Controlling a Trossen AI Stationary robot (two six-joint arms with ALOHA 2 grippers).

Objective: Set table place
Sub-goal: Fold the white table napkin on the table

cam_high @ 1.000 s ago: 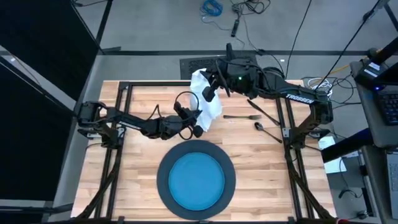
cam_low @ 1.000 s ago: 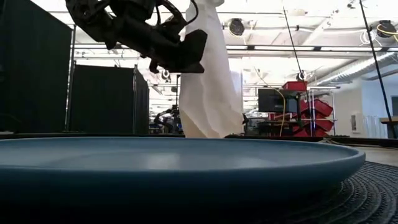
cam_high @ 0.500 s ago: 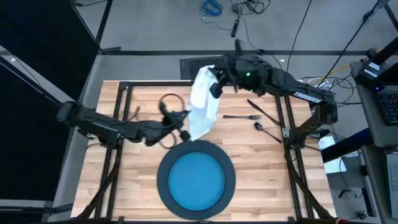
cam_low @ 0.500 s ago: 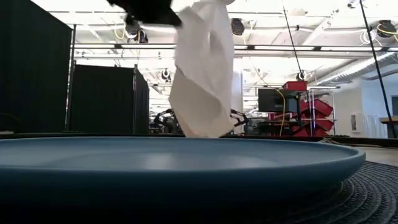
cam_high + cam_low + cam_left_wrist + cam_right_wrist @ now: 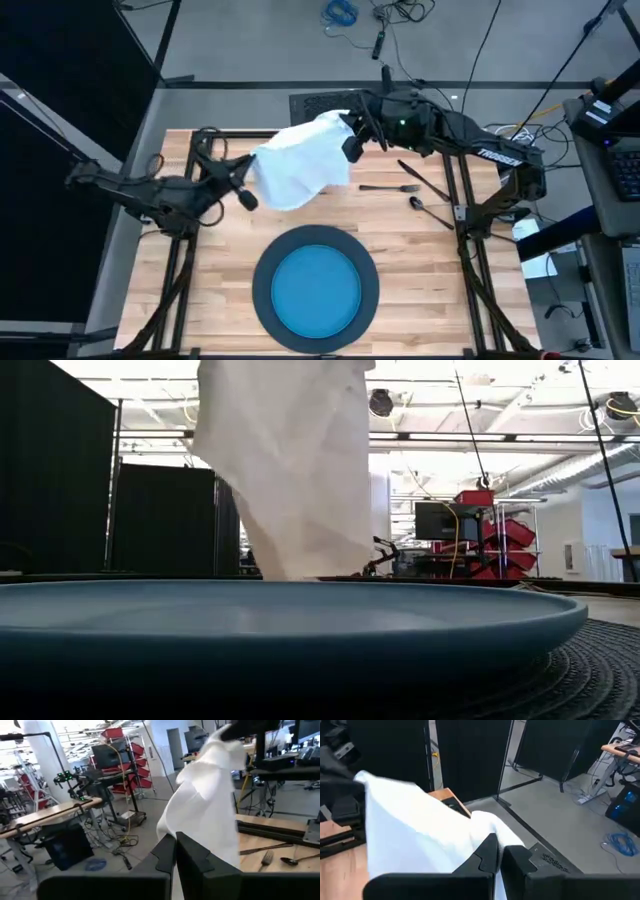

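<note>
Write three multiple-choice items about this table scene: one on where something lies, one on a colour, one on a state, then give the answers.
1. Where does the cutlery lie on the table?
A. On the blue plate
B. On the right side, near the right arm
C. At the left edge, under the left arm

2. What colour is the plate on the dark charger?
A. Red
B. White
C. Blue

3. What state is the white napkin in?
A. Held up between both tools
B. Folded flat on the plate
C. Lying crumpled on the floor

Answers:
1. B, since the high view shows the fork and other pieces on the wood beside the right arm.
2. C, as it shows blue in the high and low views.
3. A, because the left tool and the right tool each pinch one end, and the cloth hangs spread above the table.
</note>
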